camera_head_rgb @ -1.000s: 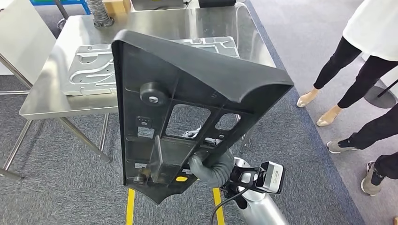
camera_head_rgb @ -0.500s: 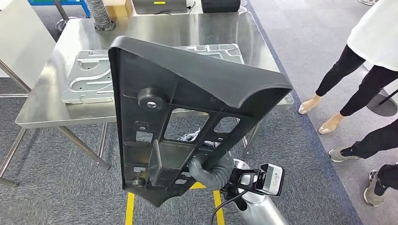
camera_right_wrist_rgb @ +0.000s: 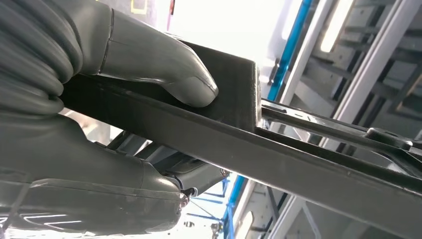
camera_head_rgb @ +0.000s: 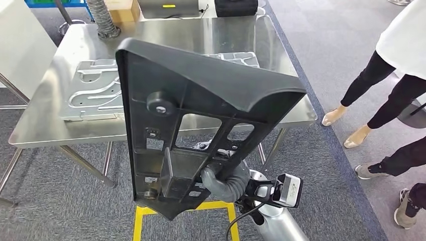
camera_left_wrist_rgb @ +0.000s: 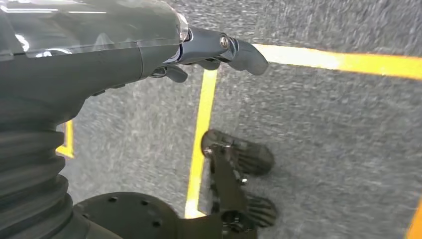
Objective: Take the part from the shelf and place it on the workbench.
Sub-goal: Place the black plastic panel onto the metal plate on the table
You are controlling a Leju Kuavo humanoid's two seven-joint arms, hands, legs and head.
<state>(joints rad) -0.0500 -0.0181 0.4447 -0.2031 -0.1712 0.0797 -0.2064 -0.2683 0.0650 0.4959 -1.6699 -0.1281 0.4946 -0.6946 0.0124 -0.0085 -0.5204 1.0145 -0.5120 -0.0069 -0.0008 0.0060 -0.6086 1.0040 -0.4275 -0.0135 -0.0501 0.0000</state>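
Note:
A large black plastic part (camera_head_rgb: 201,115) with ribs and cut-outs stands upright close in front of me in the head view. My right hand (camera_head_rgb: 226,178) grips it from behind at its lower edge. In the right wrist view the thumb (camera_right_wrist_rgb: 149,59) presses on a flat rib of the part (camera_right_wrist_rgb: 298,164). Beyond it stands the steel workbench (camera_head_rgb: 201,37), with the part held above the floor short of its near edge. My left hand (camera_left_wrist_rgb: 149,55) hangs over the carpet, holding nothing, its fingers loosely apart.
A silver pressed metal panel (camera_head_rgb: 90,93) lies across the workbench's middle. A ribbed hose (camera_head_rgb: 103,20) and boxes sit at the far edge. People's legs (camera_head_rgb: 387,100) stand on the right. Yellow tape (camera_head_rgb: 181,207) marks the carpet below me.
The whole view has shifted: the workbench has drawn nearer and lower in the picture and more of the yellow tape square has come into sight. The part stays in my right hand's grip.

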